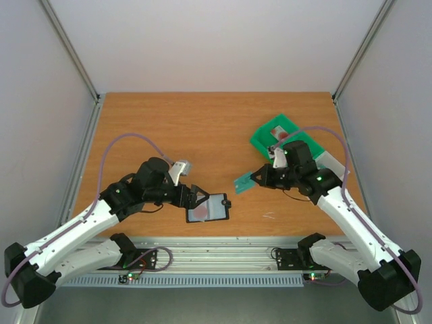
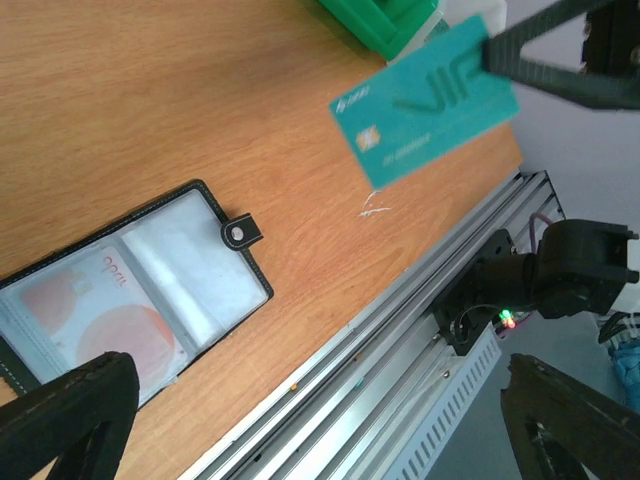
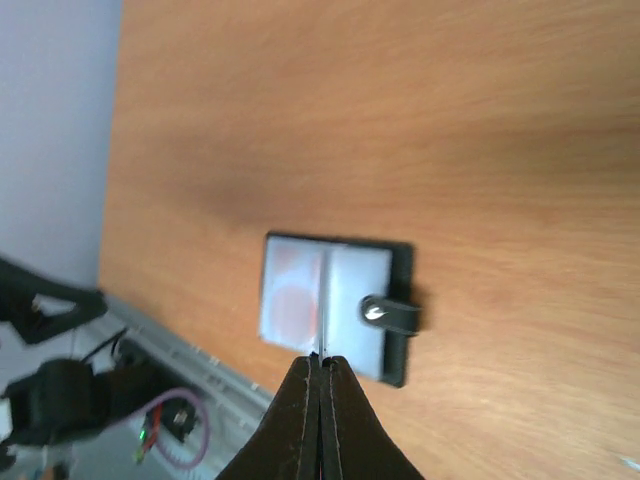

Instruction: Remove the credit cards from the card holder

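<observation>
Teal-green plastic card (image 1: pixel 244 182): pinched in right jaws, held aloft for removal. Black bifold card holder (image 1: pixel 208 207), at its 8 o'clock: laid open, pale red-marked card (image 2: pixel 90 310) exposed; left jaws wide.

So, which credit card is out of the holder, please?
The teal-green plastic card, held in the right jaws; the pale red-marked card sits in the black holder.

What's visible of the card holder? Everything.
The card holder is a black bifold with stitched edge and snap tab, lying open and flat on the wooden table near its front edge. Its blue-grey lining has clear pockets: one holds the pale card with a round red mark, the other looks empty. The open left gripper sits beside its left edge in the top view, contact unclear. The teal card is out, held by the right gripper.
</observation>
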Action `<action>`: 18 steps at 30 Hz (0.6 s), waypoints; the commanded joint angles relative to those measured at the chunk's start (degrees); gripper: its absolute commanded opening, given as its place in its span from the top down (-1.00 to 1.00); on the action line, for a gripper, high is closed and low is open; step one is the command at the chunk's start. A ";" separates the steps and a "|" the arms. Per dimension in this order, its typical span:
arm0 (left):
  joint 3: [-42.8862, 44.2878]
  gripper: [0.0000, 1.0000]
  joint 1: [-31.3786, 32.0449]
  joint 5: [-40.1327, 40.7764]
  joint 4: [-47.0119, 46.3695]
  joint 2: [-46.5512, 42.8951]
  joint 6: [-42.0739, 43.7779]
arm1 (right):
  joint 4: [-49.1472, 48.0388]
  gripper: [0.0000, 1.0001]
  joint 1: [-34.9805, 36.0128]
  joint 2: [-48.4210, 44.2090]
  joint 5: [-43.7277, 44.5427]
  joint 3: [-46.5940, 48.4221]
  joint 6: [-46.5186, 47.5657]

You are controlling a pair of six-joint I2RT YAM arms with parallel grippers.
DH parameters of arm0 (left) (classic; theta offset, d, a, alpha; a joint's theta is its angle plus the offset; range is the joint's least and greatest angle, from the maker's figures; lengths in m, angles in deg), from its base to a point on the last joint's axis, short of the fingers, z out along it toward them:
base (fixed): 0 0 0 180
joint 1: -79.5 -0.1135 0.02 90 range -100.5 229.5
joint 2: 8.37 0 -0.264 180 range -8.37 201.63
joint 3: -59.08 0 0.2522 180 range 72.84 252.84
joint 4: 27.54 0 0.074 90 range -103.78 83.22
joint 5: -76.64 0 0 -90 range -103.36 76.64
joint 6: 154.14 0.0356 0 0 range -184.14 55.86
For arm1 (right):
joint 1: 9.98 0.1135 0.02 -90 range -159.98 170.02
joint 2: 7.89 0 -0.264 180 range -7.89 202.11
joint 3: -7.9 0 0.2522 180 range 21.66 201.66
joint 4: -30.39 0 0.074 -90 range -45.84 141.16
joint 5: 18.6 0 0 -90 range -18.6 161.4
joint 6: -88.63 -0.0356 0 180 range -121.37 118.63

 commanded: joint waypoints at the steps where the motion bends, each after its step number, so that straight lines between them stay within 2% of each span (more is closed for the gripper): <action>1: 1.02 -0.99 0.05 -0.13 1.18 -0.29 3.33 | 6.91 0.98 -5.33 -3.00 9.29 2.95 -0.47; 9: -0.49 -0.99 0.00 -2.80 1.46 -1.43 3.77 | 15.85 0.98 -16.15 -6.56 22.39 6.28 0.64; 18: 0.65 -0.99 0.05 -6.00 2.78 0.84 4.30 | 15.35 0.98 -32.13 -4.23 33.13 6.79 1.25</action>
